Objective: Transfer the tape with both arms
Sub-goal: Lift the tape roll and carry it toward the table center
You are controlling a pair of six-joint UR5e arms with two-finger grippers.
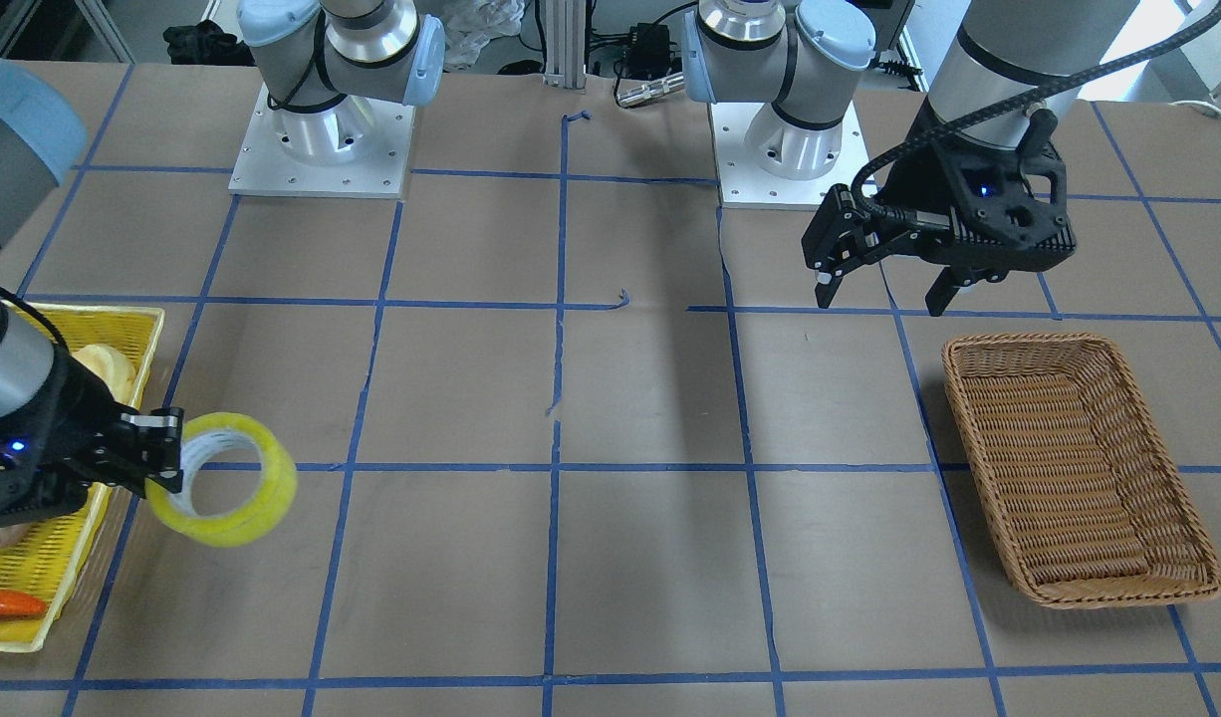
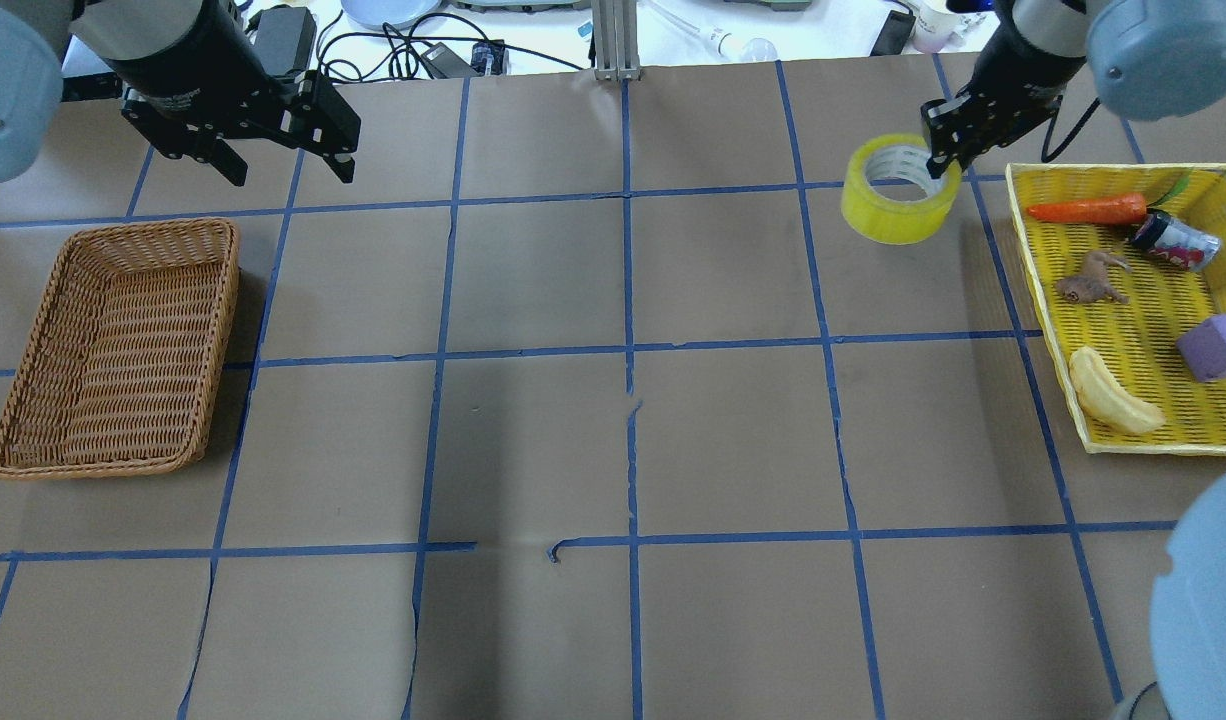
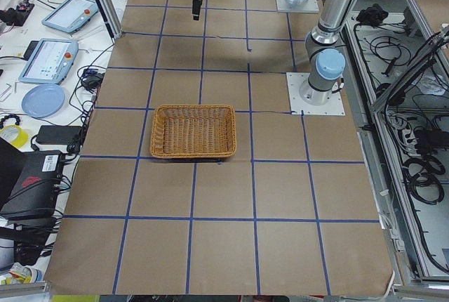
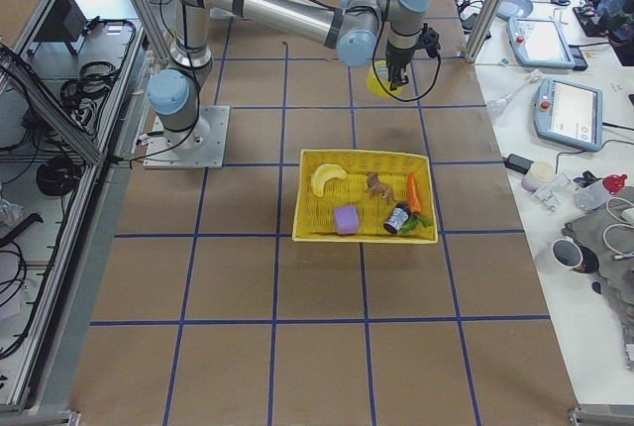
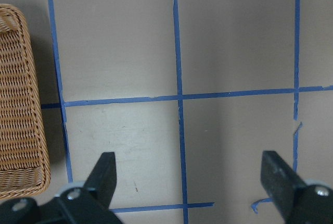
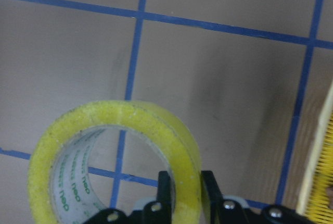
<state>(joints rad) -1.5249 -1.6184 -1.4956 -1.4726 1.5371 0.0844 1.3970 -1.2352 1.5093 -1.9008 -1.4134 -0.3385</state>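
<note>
The right gripper (image 2: 941, 165) pinches the wall of the yellow-green tape roll (image 2: 888, 212), one finger inside the core, the roll jutting from its tips just beside the yellow basket (image 2: 1035, 272), while the left gripper (image 2: 291, 170) hangs spread wide near the wicker basket (image 2: 223, 300).

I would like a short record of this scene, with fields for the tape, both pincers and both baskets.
tape: gripped by its wall, beside yellow tray
right pincer: shut on tape
left pincer: open, empty, near wicker basket
wicker basket: empty
yellow tray: carrot, banana, purple block, other items
</note>
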